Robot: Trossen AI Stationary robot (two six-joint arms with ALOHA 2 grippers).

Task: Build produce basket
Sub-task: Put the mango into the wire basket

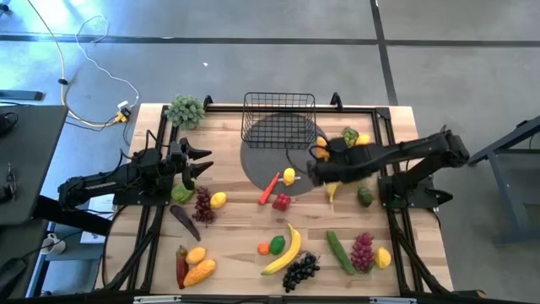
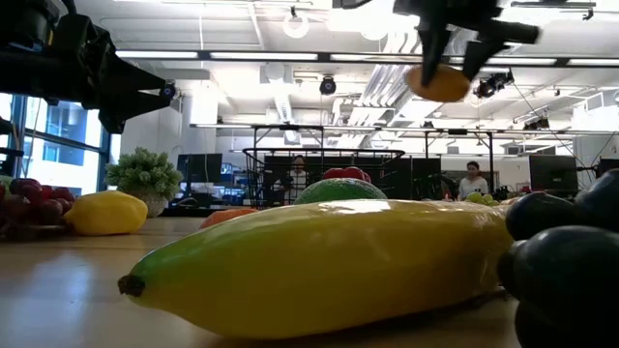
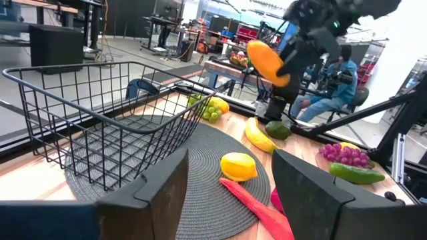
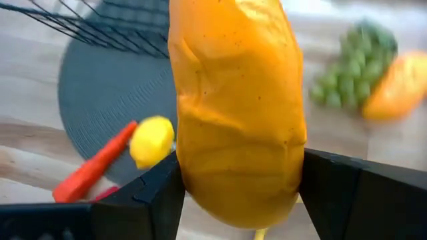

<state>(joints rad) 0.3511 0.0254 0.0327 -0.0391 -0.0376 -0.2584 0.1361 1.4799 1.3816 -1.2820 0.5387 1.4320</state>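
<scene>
The black wire basket (image 1: 279, 118) stands on a grey round mat (image 1: 263, 165) at the far middle of the table. My right gripper (image 1: 320, 160) hangs above the mat's right edge, shut on an orange-yellow oval fruit (image 4: 237, 107), which also shows high in the low view (image 2: 438, 83). Below it on the mat lie a lemon (image 1: 289, 176) and a carrot (image 1: 269, 187). My left gripper (image 1: 202, 162) waits open at the table's left, pointing level toward the basket (image 3: 100, 113). A banana (image 1: 285, 251), black grapes (image 1: 300, 270) and other produce lie scattered on the table. My right gripper pinches the fruit between its two fingers (image 4: 150, 193), one on each of its long sides (image 4: 190, 177). The fingers slant down from the table's right side. The fruit is lifted well clear of the table and the mat (image 3: 268, 61).
Green grapes (image 1: 349, 135), a small banana (image 1: 332, 191) and an avocado (image 1: 364, 196) lie under and beside the right arm. A cucumber (image 1: 340, 252) and purple grapes (image 1: 363, 249) lie near right. A pale green leafy bunch (image 1: 186, 110) stands far left. People sit in the room beyond.
</scene>
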